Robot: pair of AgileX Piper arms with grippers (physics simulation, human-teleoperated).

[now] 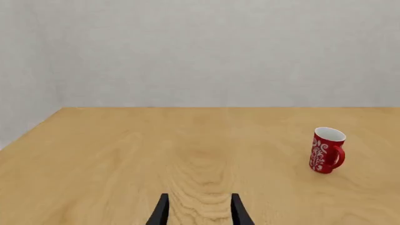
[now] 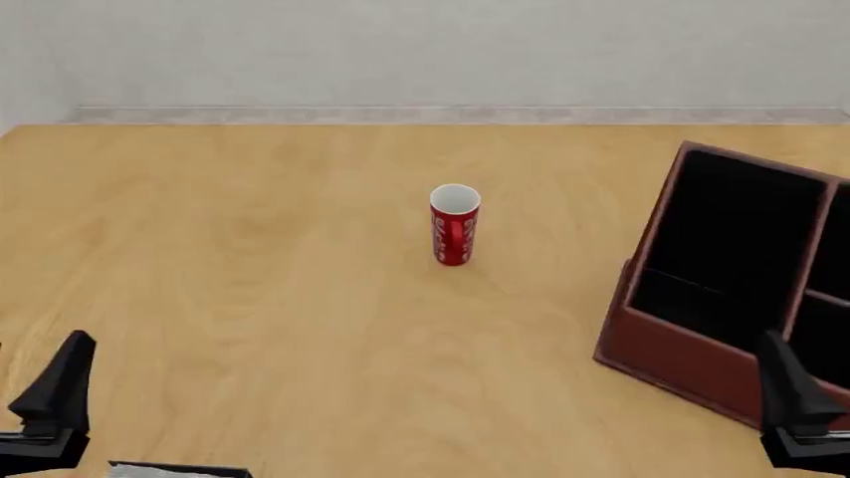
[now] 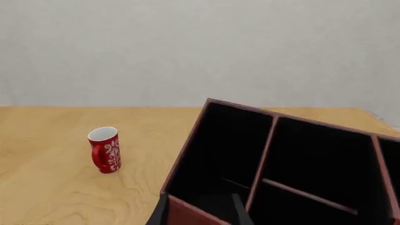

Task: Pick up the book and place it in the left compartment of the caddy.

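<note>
Only the front view takes in both grippers at once: the left gripper [image 2: 56,398] low at the near left edge, the right gripper [image 2: 794,408] at the near right, in front of the large dark reddish-brown box caddy [image 2: 691,354]. From there I cannot tell how either pair of jaws stands. The left wrist view shows its two black fingers [image 1: 161,212] apart over bare light wooden table [image 1: 125,154], holding nothing. The right wrist view shows its fingers [image 3: 240,212] apart too, empty, with the caddy's near wall between them and the camera's outlook.

That same right wrist view looks straight into the wide black-lined left compartment [image 3: 218,154], which holds nothing visible, and shows narrower bays past the divider.

One red ceramic mug with white pattern [image 2: 453,225] stands upright mid-table, left of the caddy and well apart from it.

A thin white-edged sliver [image 2: 179,469] shows at the near left edge; whether it is the book cannot be told.
</note>
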